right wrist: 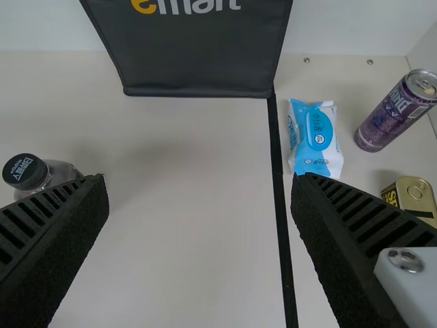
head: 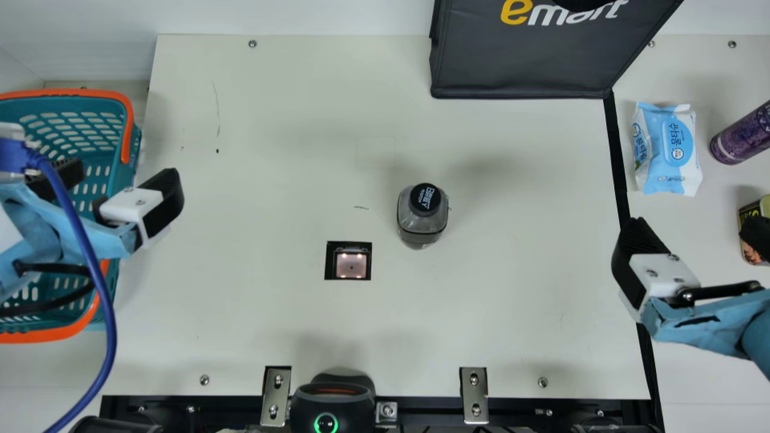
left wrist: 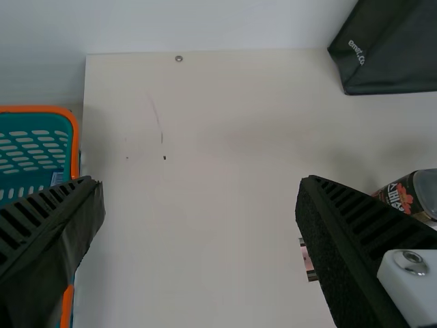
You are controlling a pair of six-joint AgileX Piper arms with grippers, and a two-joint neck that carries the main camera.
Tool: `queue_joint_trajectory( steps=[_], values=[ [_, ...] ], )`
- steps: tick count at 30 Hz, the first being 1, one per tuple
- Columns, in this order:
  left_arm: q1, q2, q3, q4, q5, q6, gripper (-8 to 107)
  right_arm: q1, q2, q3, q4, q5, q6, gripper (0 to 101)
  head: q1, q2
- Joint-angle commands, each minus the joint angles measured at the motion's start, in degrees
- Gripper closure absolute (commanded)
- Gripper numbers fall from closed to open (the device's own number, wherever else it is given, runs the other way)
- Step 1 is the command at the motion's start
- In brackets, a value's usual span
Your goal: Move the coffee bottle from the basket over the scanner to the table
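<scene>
In the main view my left gripper is open over the right side of the teal basket, and my right gripper is open near the black line at the right. The coffee bottle, clear with a black cap, stands upright on the table, to the right of the small scanner window and apart from both grippers. The left wrist view has the open left gripper, with the bottle partly behind a finger. In the right wrist view the right gripper holds nothing; the bottle is beyond one finger.
A dark bag stands at the back. Right of the black line are a blue-white wipes pack, a purple can and a gold can. A black device with a green ring sits at the front edge.
</scene>
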Motion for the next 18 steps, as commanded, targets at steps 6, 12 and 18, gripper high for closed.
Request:
queue_joint_trajectory(
  steps=[6,12,18],
  values=[
    [0.0,0.0,0.0,0.0,0.0,0.0,9,0.3,0.7,0.2,-0.5,0.0,-0.5,6,-1.7,0.1],
    [0.0,0.0,0.0,0.0,0.0,0.0,9,2.8,4.4,1.0,-2.4,-1.2,-1.8,6,-1.7,0.1],
    [0.0,0.0,0.0,0.0,0.0,0.0,9,7.6,11.1,1.3,-5.3,-3.0,-2.2,6,-1.7,0.1]
  ],
)
